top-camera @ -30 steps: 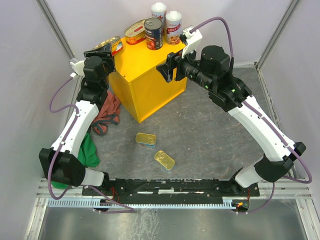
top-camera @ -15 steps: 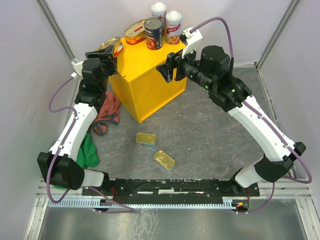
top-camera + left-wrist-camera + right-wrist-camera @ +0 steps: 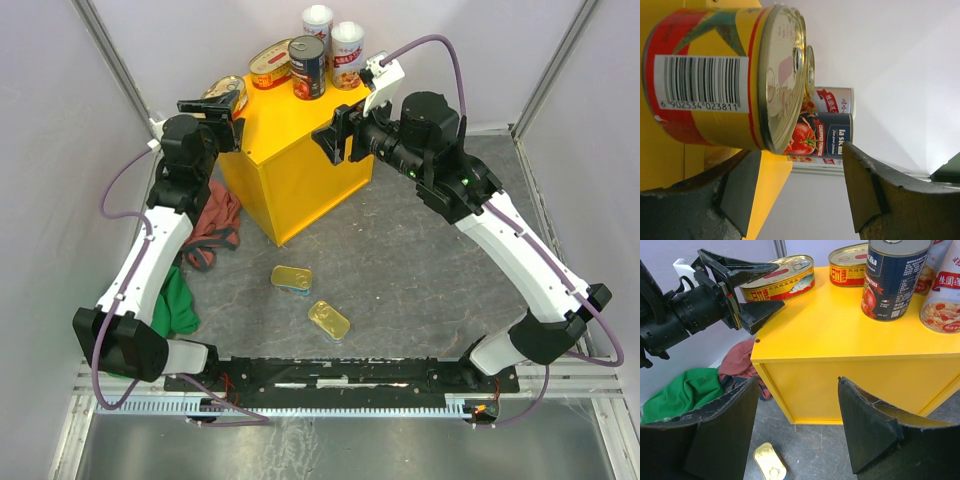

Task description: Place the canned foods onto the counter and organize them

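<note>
The yellow counter (image 3: 300, 175) carries two white-topped red-label cylinders (image 3: 347, 48), a dark round can (image 3: 307, 68) and an oval gold tin (image 3: 270, 62). A second oval tin (image 3: 228, 94) lies on its left edge. It also shows in the right wrist view (image 3: 780, 277). My left gripper (image 3: 220, 108) is open with its jaws just short of that tin's near end. In the left wrist view the tin (image 3: 730, 75) lies just past the open fingertips (image 3: 747, 170). Two rectangular gold tins (image 3: 291, 277) (image 3: 328, 319) lie on the floor. My right gripper (image 3: 338, 138) is open and empty, facing the counter's front.
A red cloth (image 3: 215, 225) and a green cloth (image 3: 178, 300) lie on the floor left of the counter, under my left arm. Pale walls close in the back and sides. One floor tin shows under my right gripper (image 3: 769, 462).
My left gripper has shifted a little right and farther over the counter's left edge with the oval tin. The right arm has not moved.
</note>
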{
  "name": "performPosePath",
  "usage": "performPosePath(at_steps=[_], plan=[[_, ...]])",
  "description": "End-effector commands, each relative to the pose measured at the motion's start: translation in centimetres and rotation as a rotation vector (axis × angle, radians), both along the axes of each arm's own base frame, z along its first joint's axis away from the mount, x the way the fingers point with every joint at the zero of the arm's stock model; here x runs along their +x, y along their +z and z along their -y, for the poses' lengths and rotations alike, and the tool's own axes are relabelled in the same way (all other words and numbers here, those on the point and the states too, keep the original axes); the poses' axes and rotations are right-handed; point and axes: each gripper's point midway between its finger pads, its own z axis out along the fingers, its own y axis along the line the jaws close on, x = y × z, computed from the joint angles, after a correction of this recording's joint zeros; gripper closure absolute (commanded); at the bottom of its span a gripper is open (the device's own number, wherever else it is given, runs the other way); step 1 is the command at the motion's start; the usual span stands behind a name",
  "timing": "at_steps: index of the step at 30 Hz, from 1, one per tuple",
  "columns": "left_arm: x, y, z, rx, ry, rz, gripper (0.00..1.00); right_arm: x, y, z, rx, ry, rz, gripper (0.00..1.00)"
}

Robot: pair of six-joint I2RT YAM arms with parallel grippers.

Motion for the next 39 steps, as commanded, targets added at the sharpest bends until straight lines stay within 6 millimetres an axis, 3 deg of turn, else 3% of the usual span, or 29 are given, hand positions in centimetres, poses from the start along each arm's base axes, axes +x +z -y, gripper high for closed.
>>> performPosePath(at_steps=[1, 10, 16, 22, 30, 39], plan=[[-1.4, -0.3, 1.2, 0.068, -0.071, -0.004, 0.27, -0.7, 2.7, 0.6, 0.067, 0.001, 0.054, 0.28], [-3.9, 6.0, -1.7, 0.256, 0.059, 0.111, 0.31, -0.9, 2.7, 0.1, 0.073, 0.014, 0.05, 0.28], [-4.8, 5.5, -3.3, 0.326, 0.123, 0.076, 0.32, -1.1, 2.8, -0.2, 0.075, 0.02, 0.051, 0.28], [-4.5, 4.4, -3.8, 0.354, 0.139, 0.051, 0.32, -1.4, 3.0, 0.1, 0.065, 0.017, 0.058, 0.28], [-5.6, 5.1, -3.6, 0.357, 0.124, 0.103, 0.33, -1.6, 2.9, 0.5, 0.051, 0.01, 0.061, 0.28], [-6.8, 3.4, -4.7, 0.412, 0.152, 0.026, 0.31, -1.8, 3.0, 0.8, 0.044, 0.006, 0.063, 0.28]])
